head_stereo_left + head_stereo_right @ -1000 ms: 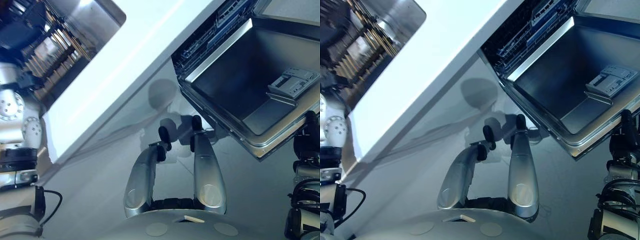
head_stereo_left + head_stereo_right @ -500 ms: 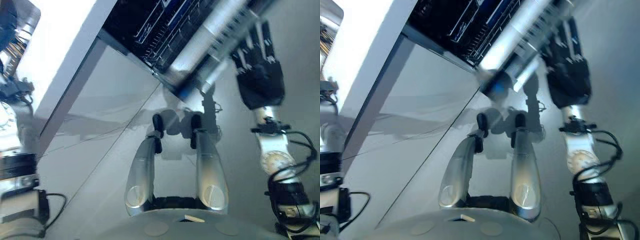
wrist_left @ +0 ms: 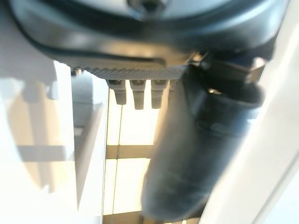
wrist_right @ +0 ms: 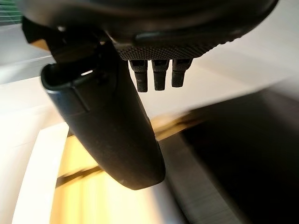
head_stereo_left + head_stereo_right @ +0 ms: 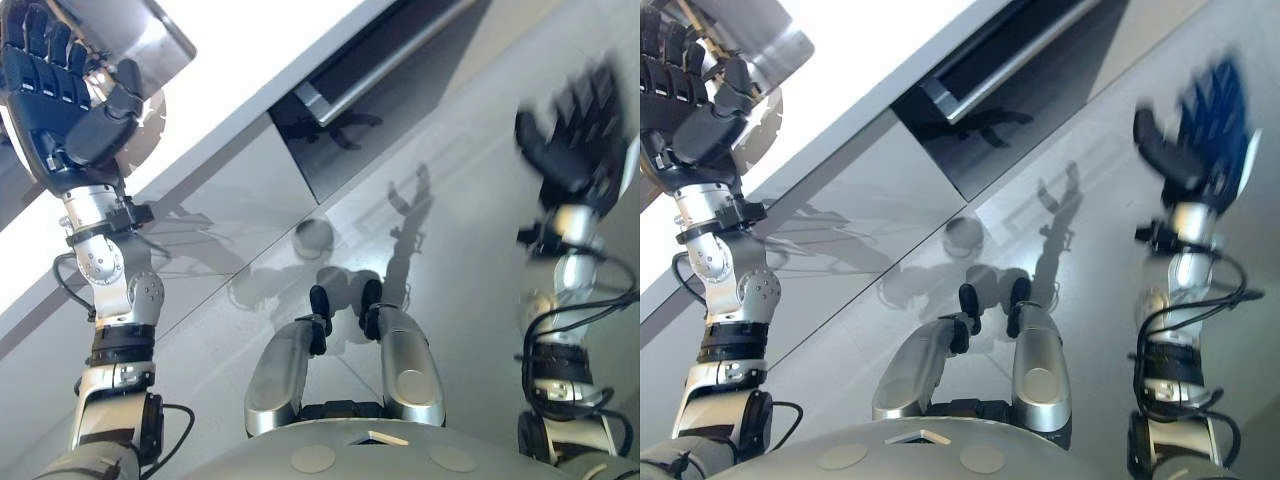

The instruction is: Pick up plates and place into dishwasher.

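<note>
White counter (image 5: 260, 70) above grey floor (image 5: 470, 300); left robot hand (image 5: 55, 95) and right robot hand (image 5: 570, 140) both raised, fingers spread, empty.

Both arms are raised, left robot hand (image 5: 60, 95) and right robot hand (image 5: 1200, 135) empty, fingers straight.

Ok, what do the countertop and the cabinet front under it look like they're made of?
Countertop: white, smooth, evenly bright, probably laminate or solid surface. Cabinet front: grey, glossy panel, mirrors shadows sharply; could be lacquered board or metal.
</note>
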### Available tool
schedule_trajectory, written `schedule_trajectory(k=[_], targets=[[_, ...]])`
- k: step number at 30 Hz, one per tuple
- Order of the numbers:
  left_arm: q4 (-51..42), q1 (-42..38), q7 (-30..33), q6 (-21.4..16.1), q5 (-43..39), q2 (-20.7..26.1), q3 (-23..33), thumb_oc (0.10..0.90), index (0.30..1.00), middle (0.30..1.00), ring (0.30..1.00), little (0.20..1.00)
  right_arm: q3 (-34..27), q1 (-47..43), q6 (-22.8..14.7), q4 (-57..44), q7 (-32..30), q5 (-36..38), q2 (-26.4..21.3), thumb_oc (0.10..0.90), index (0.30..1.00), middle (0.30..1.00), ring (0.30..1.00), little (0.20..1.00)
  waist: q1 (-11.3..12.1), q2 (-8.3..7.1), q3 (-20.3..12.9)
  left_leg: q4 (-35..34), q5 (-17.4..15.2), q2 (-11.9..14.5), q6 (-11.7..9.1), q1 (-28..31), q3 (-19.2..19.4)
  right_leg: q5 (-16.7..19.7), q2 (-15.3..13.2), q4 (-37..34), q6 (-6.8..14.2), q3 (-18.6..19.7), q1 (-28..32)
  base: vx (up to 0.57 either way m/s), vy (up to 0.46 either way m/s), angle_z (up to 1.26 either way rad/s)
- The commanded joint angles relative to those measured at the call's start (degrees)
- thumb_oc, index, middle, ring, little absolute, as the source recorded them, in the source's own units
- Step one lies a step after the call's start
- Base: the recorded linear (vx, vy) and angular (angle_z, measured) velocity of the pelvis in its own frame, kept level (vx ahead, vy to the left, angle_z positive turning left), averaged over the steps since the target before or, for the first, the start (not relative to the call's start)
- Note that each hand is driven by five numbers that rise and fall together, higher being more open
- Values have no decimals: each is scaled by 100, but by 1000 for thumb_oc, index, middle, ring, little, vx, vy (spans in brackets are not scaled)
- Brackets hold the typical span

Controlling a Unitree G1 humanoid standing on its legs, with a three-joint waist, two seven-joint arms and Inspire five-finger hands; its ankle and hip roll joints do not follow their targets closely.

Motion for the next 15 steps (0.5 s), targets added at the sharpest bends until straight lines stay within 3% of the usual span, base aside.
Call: schedule_trajectory(k=[1, 7, 11, 13, 15], targets=[[616, 810, 220, 212, -124, 351, 424, 800, 900, 900, 900, 900, -356, -239, -995, -255, -185, 61, 72, 800, 900, 900, 900, 900, 188, -364, -461, -396, -413, -147, 31, 567, 45, 432, 140, -987, 425, 103, 264, 74, -18, 21], [791, 702, 176, 369, -239, 342, 322, 800, 900, 900, 900, 900, -264, -62, -796, 1020, -720, -538, -94, 800, 900, 900, 900, 900, 185, -373, -715, -786, -381, -171, 19, 951, 13, 433, 177, -1295, 485, 74, 636, 26, 0, 2], [784, 725, 28, 554, -387, 232, 335, 800, 900, 900, 900, 900, -180, 53, -230, 2017, -632, -1090, -137, 800, 900, 900, 900, 900, 250, -391, -861, -867, -406, -177, 14, 1097, -33, 451, 187, -1485, 497, 64, 860, 12, -12, 15], [788, 748, -114, 631, -430, 183, 345, 800, 900, 900, 900, 900, 25, 142, 258, 2740, -378, -1634, -110, 800, 900, 900, 900, 900, 308, -408, -960, -903, -418, -168, 23, 1171, -82, 430, 207, -1550, 478, 57, 978, -12, -30, 14], [779, 749, -183, 646, -408, 125, 330, 800, 900, 900, 900, 900, 220, 215, 397, 3328, -159, -2357, -97, 800, 900, 900, 900, 900, 364, -422, -1031, -922, -428, -160, 26, 1217, -129, 397, 218, -1586, 466, 30, 1075, -25, -35, 17]])
